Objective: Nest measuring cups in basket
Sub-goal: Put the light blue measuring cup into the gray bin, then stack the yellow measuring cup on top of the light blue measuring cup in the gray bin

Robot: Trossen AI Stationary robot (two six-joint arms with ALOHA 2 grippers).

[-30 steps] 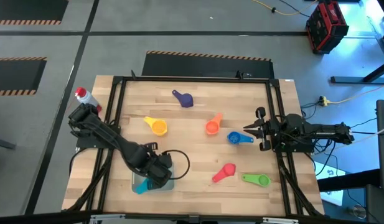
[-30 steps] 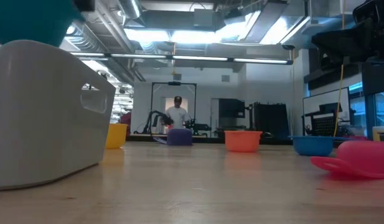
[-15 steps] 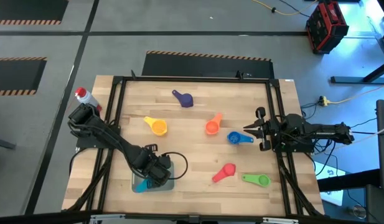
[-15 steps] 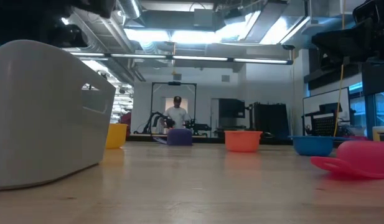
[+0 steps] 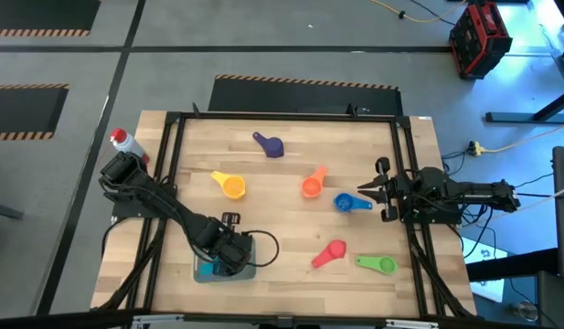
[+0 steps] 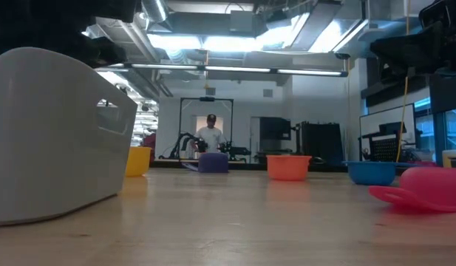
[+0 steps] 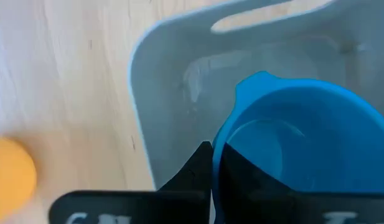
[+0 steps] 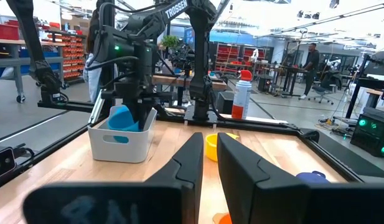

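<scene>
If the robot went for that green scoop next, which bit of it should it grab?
Probably the flat handle of the green measuring cup, taken from straight above. The cup lies alone on the table, its handle pointing toward the pink cup, clear of it. The round bowl looks wider and harder to pinch. The right gripper waits nearest.

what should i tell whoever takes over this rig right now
Left gripper is down in the basket, shut on the teal cup, not yet released.
Right gripper waits open at the table's right edge, close to the blue cup.
Done: nothing released in the basket yet.
Left on the table: purple cup, yellow cup, orange cup, blue cup, pink cup, green cup.
</scene>
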